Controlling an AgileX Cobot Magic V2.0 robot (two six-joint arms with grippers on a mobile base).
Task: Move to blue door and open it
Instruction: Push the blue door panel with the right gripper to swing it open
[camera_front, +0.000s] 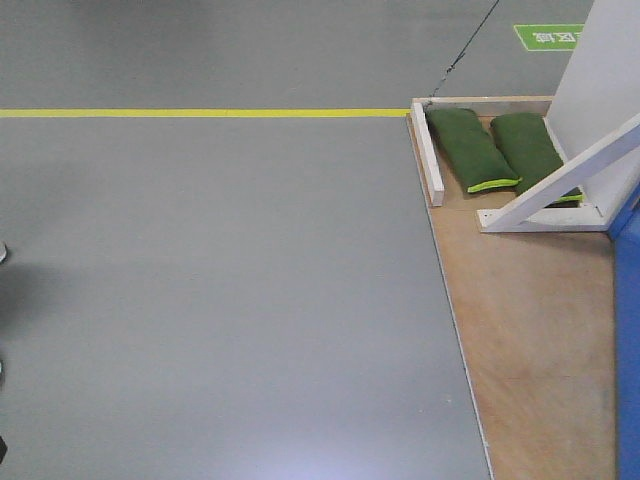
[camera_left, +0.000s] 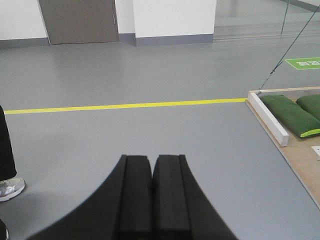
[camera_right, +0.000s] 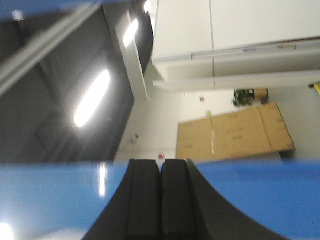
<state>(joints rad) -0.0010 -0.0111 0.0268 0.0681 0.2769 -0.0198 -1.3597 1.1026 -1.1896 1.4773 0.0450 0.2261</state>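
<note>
**Blue door at the right pincer; both pincers closed**

1. Left gripper (camera_left: 152, 167): black pads pressed flat together, with only a thin seam between them. It points out over the grey floor (camera_left: 150, 75).
2. Right gripper (camera_right: 161, 170): pads likewise shut pad to pad, holding no object.
3. Blue door (camera_right: 260, 200): in the right wrist view, a glossy blue surface runs across the frame on both sides of the right gripper's fingers and close behind them. Whether the pads touch it cannot be told. In the front view the door (camera_front: 627, 340) is a blue strip at the far right edge.
4. Yellow line (camera_left: 125, 106): crosses the floor ahead of the left gripper.
5. Wooden platform (camera_left: 300, 150): ahead and to the right of the left gripper, edged by a white batten (camera_left: 268, 118).
6. Sandbags (camera_front: 470, 148): two, dark green, lying side by side on the platform beyond the batten.
7. White brace (camera_front: 560, 185): runs diagonally up against the white wall panel (camera_front: 600, 70), crossing over the nearer sandbag.
8. Shoe (camera_left: 10, 188): grey-white, to the left of the left gripper.
9. Cardboard sheets (camera_right: 235, 132): leaning against a white wall, well beyond the right gripper.
</note>
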